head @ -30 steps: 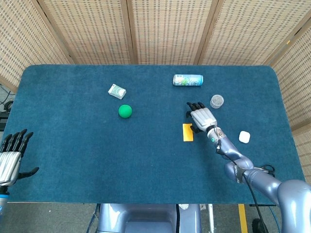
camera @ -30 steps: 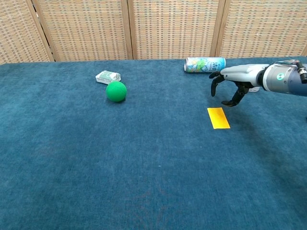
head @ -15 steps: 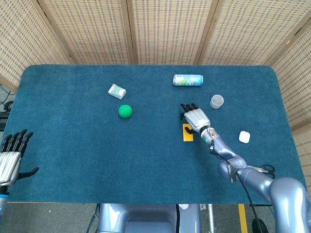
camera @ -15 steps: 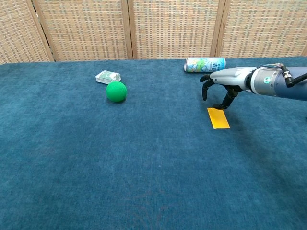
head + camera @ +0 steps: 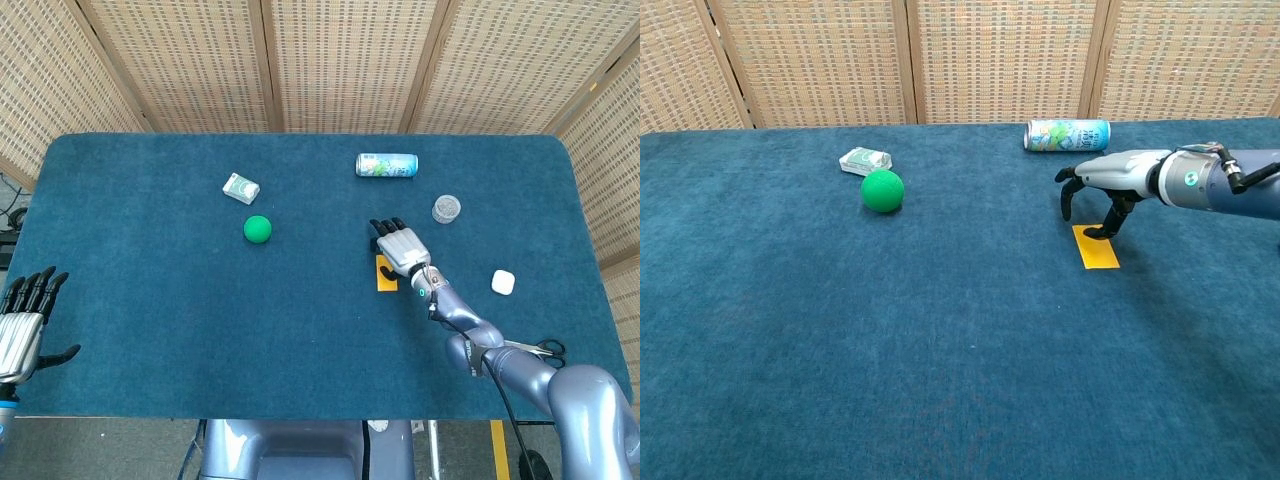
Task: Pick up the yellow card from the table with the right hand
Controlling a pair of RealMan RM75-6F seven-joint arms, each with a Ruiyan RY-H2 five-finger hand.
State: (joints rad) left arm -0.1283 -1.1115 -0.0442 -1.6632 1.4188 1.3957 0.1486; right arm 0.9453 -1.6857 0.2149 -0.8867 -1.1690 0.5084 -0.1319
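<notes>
So the right hand (image 5: 1102, 192) is hovering palm-down right over the far end of the yellow card (image 5: 1096, 247), fingers curled downward and apart with nothing in them, and the thumb tip looks like it's touching or just about touching the card's top edge, hard to tell which. The card itself lies flat on the table (image 5: 150, 300), right of center, partly hidden under the hand in the head view (image 5: 386, 273). Working outward from there: a small round clear container (image 5: 446, 209) sits just beyond the hand, a white block-ish thing (image 5: 502, 282) is off to the right, and a drink can (image 5: 1067, 134) lies on its side near the back edge. Further left there's a green ball (image 5: 882, 190) with a small green-and-white box (image 5: 865, 160) just behind it. The left hand (image 5: 24, 320) hangs off the near left corner of the table, fingers spread, holding nothing. The whole tabletop is covered in dark teal carpet-like fabric, and behind it the room is closed off by woven wicker-style panels (image 5: 990, 60) in wooden frames. Compared to a second ago, the right hand has slid left and dropped lower, from beside the card to right over its end. Card, ball, can and the rest haven't budged.
</notes>
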